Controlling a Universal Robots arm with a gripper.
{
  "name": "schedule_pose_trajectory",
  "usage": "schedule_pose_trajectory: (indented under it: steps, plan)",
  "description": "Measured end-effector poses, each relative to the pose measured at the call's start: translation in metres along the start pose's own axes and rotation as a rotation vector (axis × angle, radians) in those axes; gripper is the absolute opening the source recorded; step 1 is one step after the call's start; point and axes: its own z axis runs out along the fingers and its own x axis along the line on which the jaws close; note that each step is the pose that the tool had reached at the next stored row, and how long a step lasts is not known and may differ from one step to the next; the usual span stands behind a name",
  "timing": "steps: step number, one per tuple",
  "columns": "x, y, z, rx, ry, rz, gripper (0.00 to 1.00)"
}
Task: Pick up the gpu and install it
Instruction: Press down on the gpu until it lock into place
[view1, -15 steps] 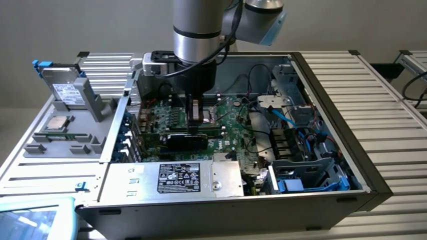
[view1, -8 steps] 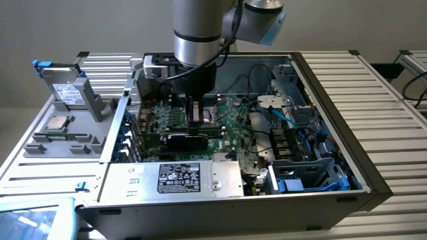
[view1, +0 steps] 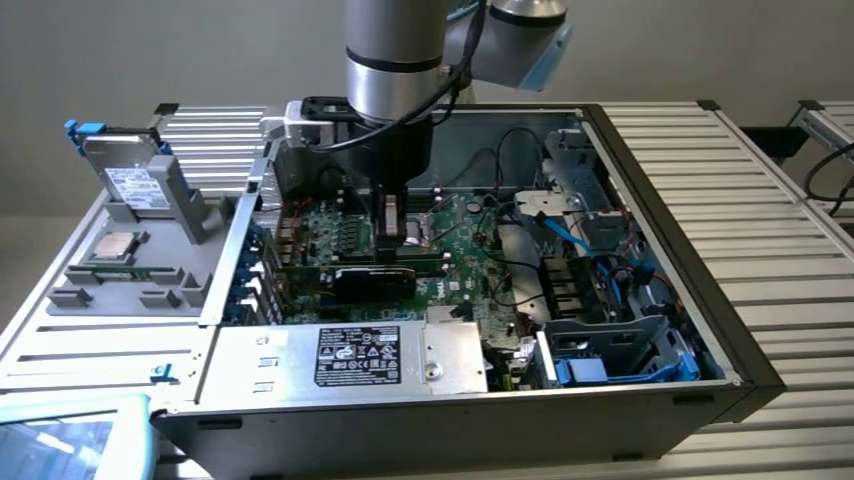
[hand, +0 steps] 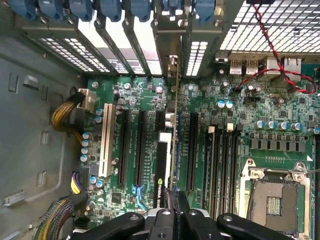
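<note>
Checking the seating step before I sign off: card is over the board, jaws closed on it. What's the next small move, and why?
Probably a short, straight push down. The gripper is shut on the top edge of the card, which stands upright among the black slots on the motherboard, its bracket end toward the rear slot covers. I can't tell whether its edge is fully in, so press gently before letting go.

A ribbed, silvery aluminium table (view1: 761, 190) carries an open computer case (view1: 454, 400), which lies on its side with the motherboard facing up. Just beside the case, toward the exterior view's left, a grey parts holder (view1: 147, 265) rests on the same table.
</note>
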Motion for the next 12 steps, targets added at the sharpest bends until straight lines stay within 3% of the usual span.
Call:
schedule_pose_trajectory:
  steps: [4,12]
  plan:
    - [0.0008,0.0008,-0.0107,-0.0016,0.0000,0.000,0.12]
    - [0.0009,0.0008,-0.0115,-0.0016,0.0000,0.000,0.12]
